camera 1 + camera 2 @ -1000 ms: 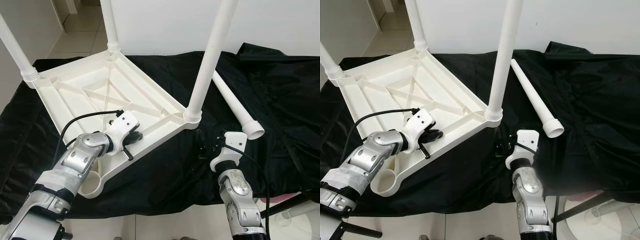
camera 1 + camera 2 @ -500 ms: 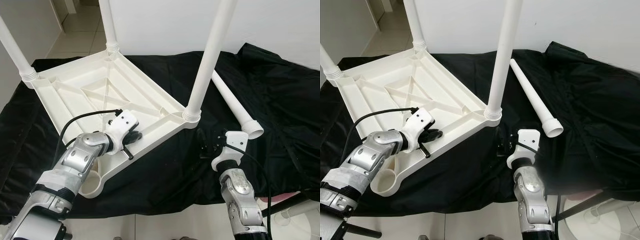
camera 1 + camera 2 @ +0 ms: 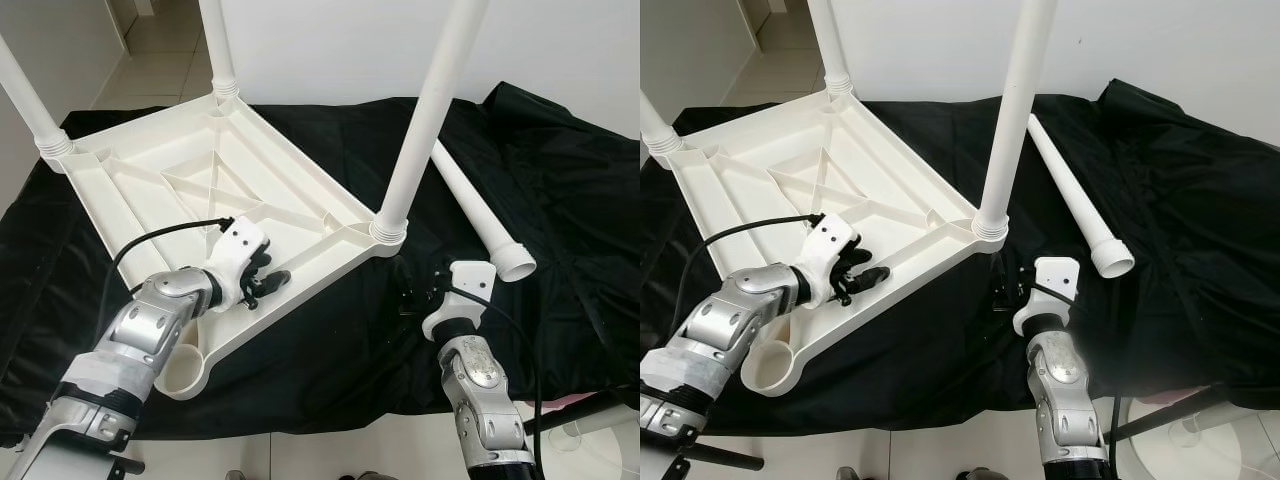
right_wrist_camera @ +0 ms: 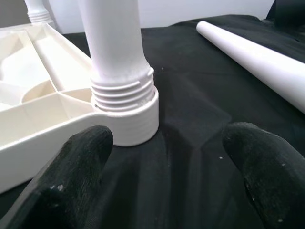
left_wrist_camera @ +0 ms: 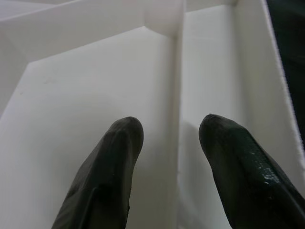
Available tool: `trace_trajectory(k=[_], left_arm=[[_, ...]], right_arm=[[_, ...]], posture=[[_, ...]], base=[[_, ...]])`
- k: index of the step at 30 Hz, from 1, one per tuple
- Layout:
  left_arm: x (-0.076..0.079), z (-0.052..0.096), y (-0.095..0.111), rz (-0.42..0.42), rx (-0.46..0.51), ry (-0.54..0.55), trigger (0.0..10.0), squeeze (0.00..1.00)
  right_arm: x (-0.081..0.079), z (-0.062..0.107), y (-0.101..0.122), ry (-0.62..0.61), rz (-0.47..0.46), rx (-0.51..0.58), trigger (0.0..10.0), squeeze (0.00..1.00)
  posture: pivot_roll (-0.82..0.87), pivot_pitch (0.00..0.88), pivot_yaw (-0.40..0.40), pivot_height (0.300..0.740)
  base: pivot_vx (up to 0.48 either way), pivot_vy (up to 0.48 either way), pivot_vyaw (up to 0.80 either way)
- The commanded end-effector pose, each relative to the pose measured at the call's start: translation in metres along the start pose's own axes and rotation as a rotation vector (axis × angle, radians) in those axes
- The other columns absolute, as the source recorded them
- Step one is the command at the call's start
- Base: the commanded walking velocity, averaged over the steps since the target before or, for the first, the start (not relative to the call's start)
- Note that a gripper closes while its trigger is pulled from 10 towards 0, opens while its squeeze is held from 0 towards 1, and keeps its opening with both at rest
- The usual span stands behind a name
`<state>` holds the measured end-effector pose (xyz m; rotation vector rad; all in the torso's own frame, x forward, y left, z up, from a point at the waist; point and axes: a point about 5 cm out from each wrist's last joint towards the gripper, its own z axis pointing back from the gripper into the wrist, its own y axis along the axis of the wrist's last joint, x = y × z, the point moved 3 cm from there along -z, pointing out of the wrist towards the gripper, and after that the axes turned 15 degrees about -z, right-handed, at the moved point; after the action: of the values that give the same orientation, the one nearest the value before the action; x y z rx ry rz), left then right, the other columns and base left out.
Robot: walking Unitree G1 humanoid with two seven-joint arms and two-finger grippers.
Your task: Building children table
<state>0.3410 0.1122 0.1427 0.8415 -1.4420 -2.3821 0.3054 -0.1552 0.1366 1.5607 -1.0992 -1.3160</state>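
Tabletop (image 3: 170, 190) rib sits between left gripper (image 5: 171, 138) fingers.

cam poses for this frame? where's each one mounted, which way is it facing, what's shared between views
Left eye view: head camera, facing forward and down at the upturned white tabletop on the black cloth; both silver arms show, left gripper, right gripper.
Right eye view: stereo twin, same scene; loose leg lies right of the tabletop.
Left wrist view: looks along open black fingers straddling a tabletop rib.
Right wrist view: looks along open fingers at the screwed-in leg.
Shared: right wrist and eye views all show that leg and the loose one.
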Motion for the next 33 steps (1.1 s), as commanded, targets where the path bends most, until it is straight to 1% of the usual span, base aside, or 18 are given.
trace_trajectory(k=[1,3,4,6,9,11,12,14,15,16,17,18,20,23,27,30,32,33], left_arm=[[-0.003,0.007,-0.004,-0.004,-0.001,-0.019,10.0,0.0],[-0.016,0.014,-0.004,0.029,0.0,0.027,10.0,0.0],[-0.016,0.014,-0.004,0.029,0.0,0.027,10.0,0.0],[-0.029,0.022,-0.002,0.048,0.018,0.083,10.0,0.0],[-0.034,0.025,-0.001,0.055,0.025,0.102,10.0,0.0],[-0.046,0.034,0.0,0.067,0.039,0.147,10.0,0.0],[-0.054,0.04,-0.001,0.063,0.037,0.181,10.0,0.0],[-0.054,0.04,-0.001,0.063,0.037,0.181,10.0,0.0],[-0.064,0.046,-0.004,0.067,0.016,0.226,10.0,0.0],[-0.064,0.046,-0.004,0.067,0.016,0.226,10.0,0.0],[-0.071,0.051,-0.008,0.069,-0.005,0.259,10.0,0.0],[-0.071,0.051,-0.008,0.069,-0.005,0.259,10.0,0.0],[-0.075,0.054,-0.012,0.069,-0.024,0.283,10.0,0.0],[-0.086,0.066,-0.026,0.067,-0.086,0.347,10.0,0.0],[-0.09,0.071,-0.031,0.065,-0.112,0.368,10.0,0.0],[-0.093,0.081,-0.047,0.009,-0.215,0.39,10.0,0.0],[-0.093,0.081,-0.047,0.009,-0.215,0.39,10.0,0.0],[-0.092,0.084,-0.052,-0.019,-0.247,0.385,10.0,0.0]], right_arm=[[0.001,0.0,-0.002,0.001,-0.005,-0.004,10.0,0.0],[0.0,-0.001,-0.003,0.005,-0.007,-0.005,10.0,0.0],[0.0,-0.001,-0.003,0.005,-0.007,-0.005,10.0,0.0],[-0.001,-0.002,-0.004,0.017,-0.009,-0.014,10.0,0.0],[-0.001,-0.003,-0.005,0.022,-0.01,-0.018,10.0,0.0],[-0.002,-0.003,-0.007,0.031,-0.011,-0.028,10.0,0.0],[-0.002,-0.003,-0.008,0.039,-0.012,-0.033,10.0,0.0],[-0.002,-0.003,-0.008,0.039,-0.012,-0.033,10.0,0.0],[-0.004,-0.003,-0.009,0.047,-0.011,-0.039,10.0,0.0],[-0.004,-0.003,-0.009,0.047,-0.011,-0.039,10.0,0.0],[-0.005,-0.003,-0.01,0.055,-0.012,-0.043,10.0,0.0],[-0.005,-0.003,-0.01,0.055,-0.012,-0.043,10.0,0.0],[-0.005,-0.003,-0.011,0.06,-0.013,-0.046,10.0,0.0],[-0.005,-0.003,-0.011,0.065,-0.013,-0.048,10.0,0.0],[-0.005,-0.003,-0.011,0.065,-0.012,-0.05,10.0,0.0],[-0.005,-0.003,-0.013,0.071,-0.011,-0.054,10.0,0.0],[-0.005,-0.003,-0.013,0.071,-0.011,-0.054,10.0,0.0],[-0.006,-0.003,-0.013,0.074,-0.011,-0.055,10.0,0.0]], posture=[[-0.09,0.094,0.006,0.74],[-0.08,0.094,0.007,0.74],[-0.08,0.094,0.007,0.74],[-0.08,0.094,0.007,0.74],[-0.08,0.094,0.007,0.74],[-0.07,0.093,0.007,0.74],[-0.07,0.093,0.007,0.74],[-0.07,0.093,0.007,0.74],[-0.07,0.092,0.005,0.74],[-0.07,0.092,0.005,0.74],[-0.07,0.092,0.004,0.74],[-0.07,0.092,0.004,0.74],[-0.07,0.093,0.005,0.74],[-0.07,0.093,0.006,0.74],[-0.07,0.092,0.004,0.74],[-0.07,0.09,0.001,0.74],[-0.07,0.09,0.001,0.74],[-0.07,0.086,0.001,0.74]], base=[[0.0,0.0,0.0],[0.0,0.0,0.0],[0.0,0.0,0.0],[0.0,0.0,0.0],[0.0,0.0,0.0],[0.0,0.0,0.0],[0.0,0.0,0.0],[0.0,0.0,0.0],[0.0,0.0,0.0],[0.0,0.0,0.0],[0.0,0.0,0.0],[0.0,0.0,0.0],[0.0,0.0,0.0],[0.0,0.0,0.0],[0.0,0.0,0.0],[0.0,0.0,0.0],[0.0,0.0,0.0],[0.0,0.0,0.0]])
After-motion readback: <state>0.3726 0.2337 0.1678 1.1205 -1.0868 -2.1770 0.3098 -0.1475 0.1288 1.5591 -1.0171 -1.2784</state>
